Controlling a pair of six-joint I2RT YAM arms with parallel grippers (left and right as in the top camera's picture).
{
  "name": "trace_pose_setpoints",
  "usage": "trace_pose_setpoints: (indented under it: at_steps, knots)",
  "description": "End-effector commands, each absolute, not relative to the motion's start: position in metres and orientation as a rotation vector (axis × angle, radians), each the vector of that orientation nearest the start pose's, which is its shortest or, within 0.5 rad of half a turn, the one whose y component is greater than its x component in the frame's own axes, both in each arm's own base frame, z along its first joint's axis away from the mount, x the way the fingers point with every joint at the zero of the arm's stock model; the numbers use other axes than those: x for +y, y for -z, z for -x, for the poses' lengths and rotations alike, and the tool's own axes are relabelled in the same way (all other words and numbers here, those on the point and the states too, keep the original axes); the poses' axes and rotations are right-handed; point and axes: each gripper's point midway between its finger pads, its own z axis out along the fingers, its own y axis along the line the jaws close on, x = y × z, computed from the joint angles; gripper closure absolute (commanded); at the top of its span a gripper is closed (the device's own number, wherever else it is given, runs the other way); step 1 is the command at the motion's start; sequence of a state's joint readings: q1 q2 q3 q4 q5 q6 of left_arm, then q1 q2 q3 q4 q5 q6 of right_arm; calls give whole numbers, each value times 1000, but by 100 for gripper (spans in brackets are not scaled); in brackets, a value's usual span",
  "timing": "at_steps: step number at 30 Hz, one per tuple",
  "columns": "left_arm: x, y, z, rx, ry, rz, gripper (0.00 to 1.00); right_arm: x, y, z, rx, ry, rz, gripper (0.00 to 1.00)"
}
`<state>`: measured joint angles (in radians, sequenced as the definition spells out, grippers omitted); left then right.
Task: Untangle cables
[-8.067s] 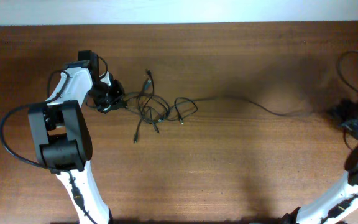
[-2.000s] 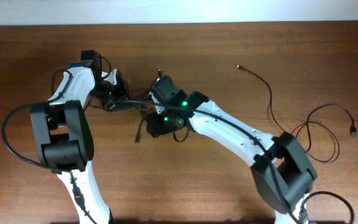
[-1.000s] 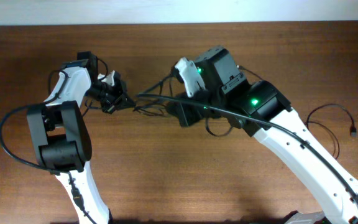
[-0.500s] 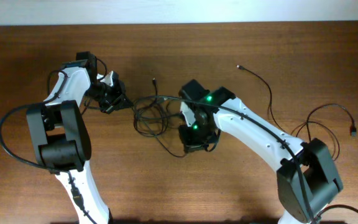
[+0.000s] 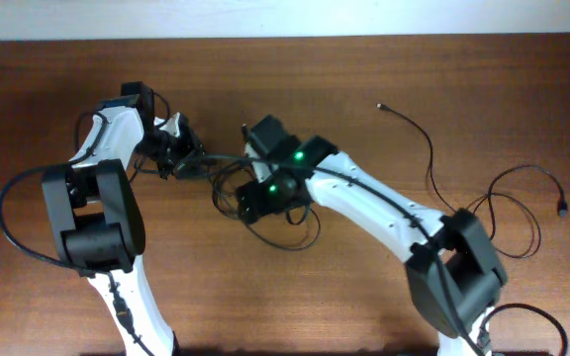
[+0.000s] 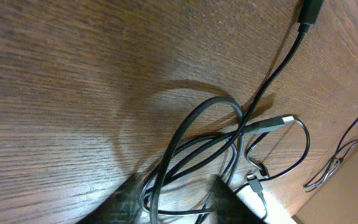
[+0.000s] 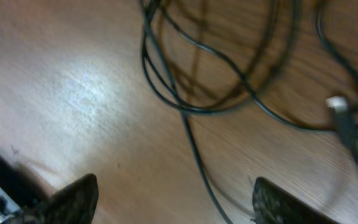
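Note:
The cables (image 5: 228,180) form a loose tangle of thin black cords at the table's left centre, with a loop trailing toward the front (image 5: 300,237). My left gripper (image 5: 184,160) is at the tangle's left end, and in the left wrist view it (image 6: 179,202) is partly open around several cable strands (image 6: 197,124); a silvery plug (image 6: 278,121) lies beyond. My right gripper (image 5: 253,203) hovers low over the tangle. In the right wrist view it (image 7: 179,202) is open, with one cord (image 7: 194,149) running between the fingers on the wood.
A separate thin black cable (image 5: 429,148) lies at the right, curving from a plug at the back (image 5: 380,106) into loops near the right edge (image 5: 513,213). The arm's own thick black cable (image 5: 8,213) loops at the left base.
My right gripper has moved left, from the table's right edge to over the tangle. The cable loops have shifted slightly. The left gripper has stayed in place.

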<state>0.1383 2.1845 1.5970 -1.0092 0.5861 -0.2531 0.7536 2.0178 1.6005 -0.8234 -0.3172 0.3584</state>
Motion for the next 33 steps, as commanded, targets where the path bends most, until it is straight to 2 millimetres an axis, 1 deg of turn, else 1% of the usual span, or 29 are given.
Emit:
trace_pose_setpoints:
  at_steps: [1,3,5,7,9,11,12,14,15,16,17,18,19,20,21,23,26,29,30,32,33]
  knots:
    - [-35,-22,-413,3007,912,615,1,359,-54,-318,2839,-530,655,34]
    - [-35,-22,-413,3007,912,615,2,360,-39,-315,2870,-522,663,45]
    - [-35,-22,-414,3004,911,613,5,360,-27,-315,2888,-508,664,50]
    - [-35,-22,-414,3004,911,613,6,361,-20,-315,2891,-500,668,51]
    - [-35,-22,-414,3005,912,612,6,359,-10,-320,2887,-457,659,52]
    - [-37,-22,-415,3003,911,603,6,363,-1,-339,2818,-408,635,51]
    - [-38,-22,-415,3003,910,598,6,367,0,-344,2796,-423,632,51]
    - [-39,-22,-415,3005,911,592,6,369,1,-346,2785,-431,630,51]
    - [-39,-22,-415,3005,911,592,6,369,2,-344,2795,-435,634,55]
    - [-39,-22,-415,3005,911,592,5,366,2,-341,2809,-427,636,55]
    - [-39,-22,-415,3004,910,591,5,369,-11,-337,2818,-485,649,51]
    - [-39,-22,-417,2999,909,588,5,373,-30,-338,2793,-539,680,50]
    - [-39,-22,-417,2997,909,586,5,376,-51,-345,2751,-564,680,50]
    - [-39,-22,-418,2995,908,585,5,378,-67,-353,2705,-580,683,50]
    - [-39,-22,-418,2995,908,585,5,380,-73,-360,2669,-584,699,50]
    - [-39,-22,-418,2995,908,585,5,376,-66,-366,2667,-535,685,50]
    - [-39,-22,-418,2995,908,585,5,374,-34,-364,2688,-487,773,50]
    - [-39,-22,-418,2995,908,585,5,371,0,-359,2744,-454,795,51]
    - [-39,-22,-418,2995,908,585,5,369,11,-357,2767,-441,799,57]
    - [-39,-22,-418,2995,908,585,4,368,13,-356,2777,-436,800,61]
    - [-39,-22,-418,2995,908,585,4,368,13,-356,2777,-436,800,65]
